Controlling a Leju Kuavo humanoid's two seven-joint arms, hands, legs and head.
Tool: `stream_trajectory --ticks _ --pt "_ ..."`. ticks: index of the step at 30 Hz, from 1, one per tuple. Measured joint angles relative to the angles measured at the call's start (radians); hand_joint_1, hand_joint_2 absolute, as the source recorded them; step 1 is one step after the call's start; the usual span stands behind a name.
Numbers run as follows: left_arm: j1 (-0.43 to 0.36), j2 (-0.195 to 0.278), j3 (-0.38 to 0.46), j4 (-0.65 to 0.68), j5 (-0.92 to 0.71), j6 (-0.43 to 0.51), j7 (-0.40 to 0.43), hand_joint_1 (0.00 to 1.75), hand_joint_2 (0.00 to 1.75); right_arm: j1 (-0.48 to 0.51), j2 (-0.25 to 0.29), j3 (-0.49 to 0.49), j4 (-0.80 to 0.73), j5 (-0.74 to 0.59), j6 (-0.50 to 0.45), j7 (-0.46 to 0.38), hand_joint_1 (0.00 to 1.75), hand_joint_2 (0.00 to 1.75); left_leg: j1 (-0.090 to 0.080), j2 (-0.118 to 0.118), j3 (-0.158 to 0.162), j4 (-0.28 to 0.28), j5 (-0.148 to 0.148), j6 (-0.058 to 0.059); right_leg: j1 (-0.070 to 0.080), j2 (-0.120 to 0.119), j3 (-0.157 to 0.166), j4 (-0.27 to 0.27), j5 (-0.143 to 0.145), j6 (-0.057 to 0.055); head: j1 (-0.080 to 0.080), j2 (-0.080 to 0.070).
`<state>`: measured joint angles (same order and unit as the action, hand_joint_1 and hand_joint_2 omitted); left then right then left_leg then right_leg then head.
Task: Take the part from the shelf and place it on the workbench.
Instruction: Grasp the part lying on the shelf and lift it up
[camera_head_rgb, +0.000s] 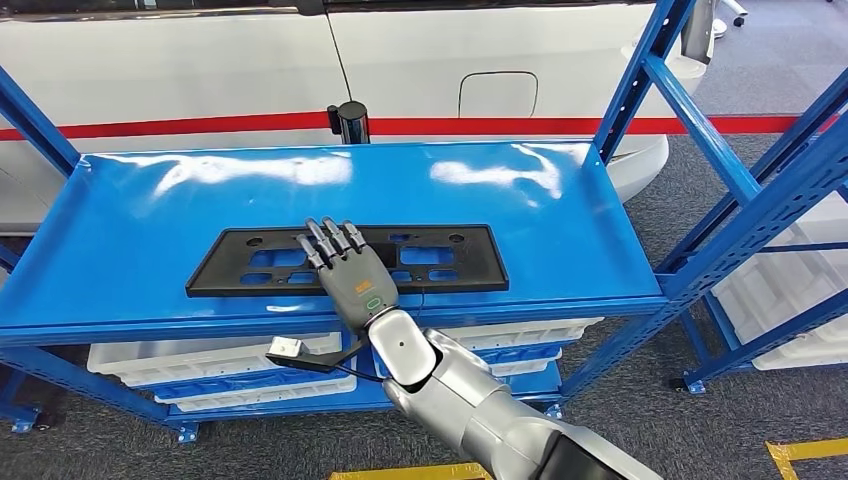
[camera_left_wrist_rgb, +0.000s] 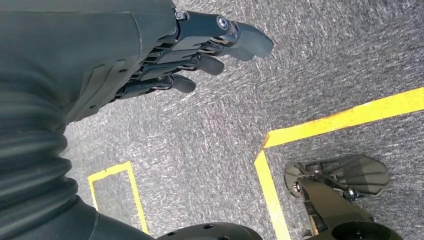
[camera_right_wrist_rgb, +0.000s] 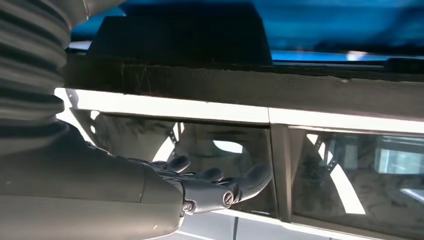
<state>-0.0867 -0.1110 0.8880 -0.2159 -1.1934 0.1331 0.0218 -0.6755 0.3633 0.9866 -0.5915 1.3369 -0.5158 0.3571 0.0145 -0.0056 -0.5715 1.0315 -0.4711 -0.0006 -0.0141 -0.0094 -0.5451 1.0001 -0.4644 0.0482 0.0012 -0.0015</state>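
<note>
The part (camera_head_rgb: 440, 258), a flat black rectangular frame with cut-outs, lies on the top deck of the blue shelf (camera_head_rgb: 150, 220) near its front edge. My right hand (camera_head_rgb: 345, 268) reaches in from below and hovers above the part's middle. Its fingers are stretched forward and gripping nothing. The right wrist view shows this hand (camera_right_wrist_rgb: 210, 185) with fingers extended close to a dark edge, which I take for the edge of the part. My left hand (camera_left_wrist_rgb: 200, 55) hangs over grey carpet, fingers loosely apart and holding nothing.
White bins (camera_head_rgb: 200, 358) sit on the lower shelf level. A black cylinder (camera_head_rgb: 351, 122) stands behind the shelf, in front of a white vehicle body (camera_head_rgb: 200, 70). Another blue rack (camera_head_rgb: 760, 180) stands to the right. Yellow tape (camera_left_wrist_rgb: 340, 120) marks the floor.
</note>
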Motion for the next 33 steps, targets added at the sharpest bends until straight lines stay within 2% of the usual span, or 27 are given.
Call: stream_trajectory --ticks 6,13,24,33 --pt "0.001 0.000 0.002 0.000 0.006 0.002 -0.001 0.00 1.75 -0.012 0.005 0.018 0.004 0.024 0.043 0.038 0.00 1.75 0.000 0.000 0.000 0.000 0.000 0.000 0.000 0.000 0.000 0.000 0.000 0.000 0.000 0.000" --pt "0.007 0.000 0.015 0.000 0.026 0.006 -0.009 0.00 1.75 -0.026 0.010 0.051 0.004 0.054 0.144 0.103 0.00 1.75 0.000 0.000 0.001 0.000 0.000 0.000 0.000 0.000 0.001 0.000 0.000 0.000 0.000 0.000" --pt "0.012 0.000 0.040 0.000 0.046 0.013 -0.012 0.00 1.75 -0.051 0.016 0.099 -0.009 0.034 0.272 0.129 0.00 1.75 0.000 0.000 0.003 0.000 0.000 0.000 0.000 0.000 0.002 0.000 0.000 0.000 0.000 0.000" --pt "0.013 0.000 0.049 0.000 0.051 0.014 -0.011 0.00 1.75 -0.056 0.016 0.117 -0.014 0.032 0.289 0.134 0.00 1.75 0.000 0.000 0.003 0.000 0.000 0.000 0.000 0.000 0.002 0.000 0.000 0.000 0.000 0.000"
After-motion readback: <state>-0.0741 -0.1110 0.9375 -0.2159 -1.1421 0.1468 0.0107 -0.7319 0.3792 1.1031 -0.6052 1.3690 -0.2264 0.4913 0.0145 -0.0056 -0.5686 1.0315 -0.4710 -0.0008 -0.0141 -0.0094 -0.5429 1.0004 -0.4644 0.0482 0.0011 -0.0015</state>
